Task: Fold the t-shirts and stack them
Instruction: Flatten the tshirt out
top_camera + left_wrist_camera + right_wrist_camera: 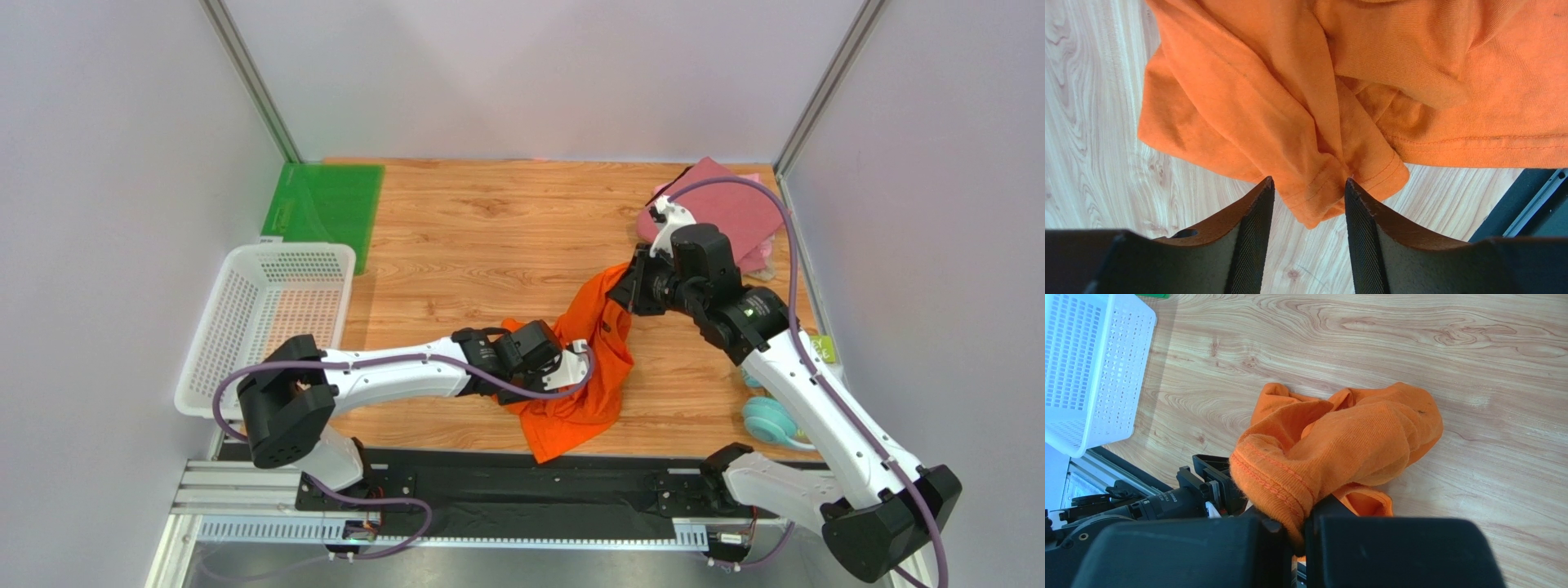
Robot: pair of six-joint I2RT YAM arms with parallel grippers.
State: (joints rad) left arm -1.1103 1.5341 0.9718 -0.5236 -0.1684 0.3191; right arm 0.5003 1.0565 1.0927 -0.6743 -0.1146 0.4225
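Pale wood tabletop (491, 245) spreads between grey booth walls on my overhead feed. At far left a white mesh basket (264, 312) sits at the table's edge, with a flat green sheet (321, 202) behind it in the back corner. Moving right, my left gripper (577, 364) reaches low across the near middle of the table. Its wrist camera shows the jaws standing partly apart, with a hemmed corner of the orange t-shirt (586, 410) lying between them, not pinched. That shirt is crumpled near the front centre of the table, one end lying flat and the other drawn up toward the right. There my right gripper (628, 294) is clamped tight on a bunched hem, lifting that end off the wood. Behind it, at the back right corner, a folded dusty rose t-shirt (724, 208) rests on a pink t-shirt (762, 252).
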